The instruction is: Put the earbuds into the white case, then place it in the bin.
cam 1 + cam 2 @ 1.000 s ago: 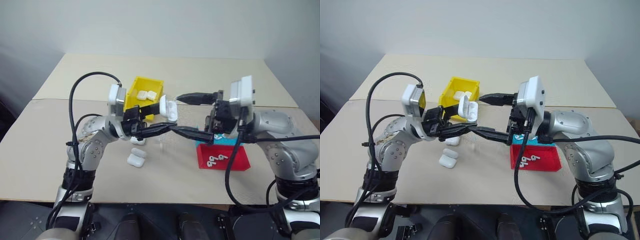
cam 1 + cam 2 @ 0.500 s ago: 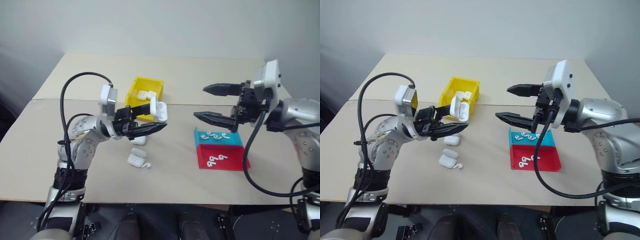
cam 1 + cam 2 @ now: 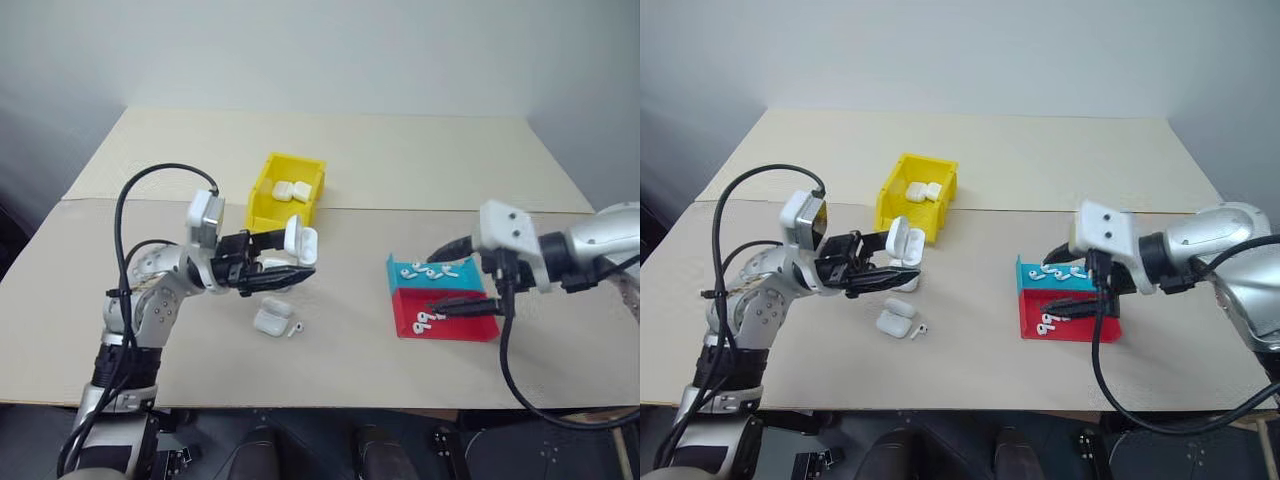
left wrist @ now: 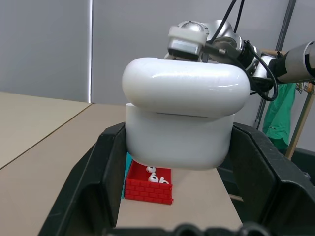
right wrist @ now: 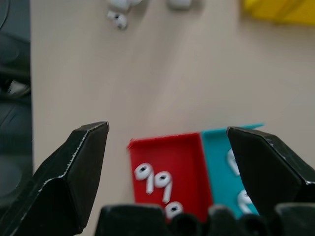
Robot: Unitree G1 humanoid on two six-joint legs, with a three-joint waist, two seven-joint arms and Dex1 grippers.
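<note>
My left gripper [image 3: 296,264] is shut on a white case [image 3: 300,243], held above the table with its lid partly open; the left wrist view shows the case [image 4: 183,110] between the two black fingers. My right gripper [image 3: 447,283] stands open, tilted down over the red tray [image 3: 470,328] and the teal tray [image 3: 400,270]. Both trays hold earbuds [image 3: 427,320]. One loose earbud [image 3: 295,328] lies on the table. The yellow bin [image 3: 268,196] stands behind the left gripper with two cases [image 3: 292,190] inside.
Another white case [image 3: 271,320] lies on the table below the left gripper, beside the loose earbud. One more case [image 3: 902,283] sits partly under the left fingers. A seam between two tabletop panels runs across behind the trays.
My right gripper has swung away from the left gripper, to the right and down over the trays. The left gripper still grips the case. A loose earbud now lies on the table.
</note>
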